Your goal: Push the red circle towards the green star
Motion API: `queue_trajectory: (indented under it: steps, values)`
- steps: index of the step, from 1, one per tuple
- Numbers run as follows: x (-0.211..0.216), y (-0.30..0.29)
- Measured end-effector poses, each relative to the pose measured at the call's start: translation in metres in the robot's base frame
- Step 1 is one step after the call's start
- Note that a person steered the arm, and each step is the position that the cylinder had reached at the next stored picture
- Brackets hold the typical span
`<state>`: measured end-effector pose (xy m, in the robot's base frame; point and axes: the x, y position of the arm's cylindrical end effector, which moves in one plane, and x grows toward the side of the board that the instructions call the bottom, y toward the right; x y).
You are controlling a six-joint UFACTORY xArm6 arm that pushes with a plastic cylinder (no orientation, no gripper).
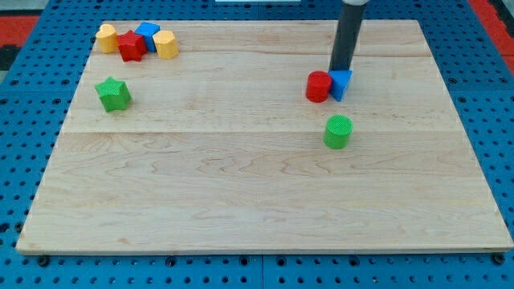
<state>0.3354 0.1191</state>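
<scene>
Item: red circle block (319, 87), a short red cylinder with a flat round top, standing upright on the pale wooden board (241, 185), in the view's upper right part. Its right side touches a blue triangular block (342, 83).

My tip (340, 70), the lower end of the straight dark rod, stands just behind the blue triangular block, toward the view's top; whether it touches that block cannot be told. There is no pincer on this arm, so no open or closed state applies.

Green star block (113, 94): far to the view's left, well apart from the red circle, on its own.

Green cylinder block (338, 132): near the red circle, below it and a little to the view's right, not touching.

Cluster at the view's top left: a yellow block (106, 38), a red block (131, 46), a blue block (148, 33) and a second yellow block (165, 44), packed close together; their shapes are unclear.

Markings: no writing or labels readable.

Surface: light-grained planks, lying on a blue perforated panel (32, 104) with red at the view's top corners.
</scene>
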Motion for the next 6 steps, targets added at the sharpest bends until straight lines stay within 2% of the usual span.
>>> queue_trajectory:
  steps: [1,2,3,4,5,6]
  values:
    - [0.018,0.063]
    - [0.047,0.100]
    - [0.040,0.043]
    - [0.010,-0.037]
    - [0.011,-0.123]
    - [0.033,-0.105]
